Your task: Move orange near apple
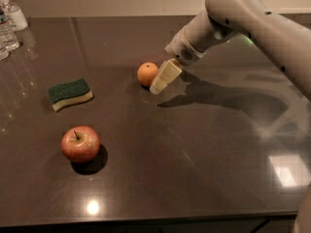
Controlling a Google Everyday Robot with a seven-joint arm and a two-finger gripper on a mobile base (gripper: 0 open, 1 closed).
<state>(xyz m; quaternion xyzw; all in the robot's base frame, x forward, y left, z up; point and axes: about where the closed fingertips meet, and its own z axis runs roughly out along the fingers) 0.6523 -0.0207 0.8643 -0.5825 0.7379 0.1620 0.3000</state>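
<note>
The gripper hangs just right of the orange, and the worktop between orange and apple offers an open diagonal lane. A green sponge lies left of that lane, while bottles crowd the far left corner, well apart
</note>
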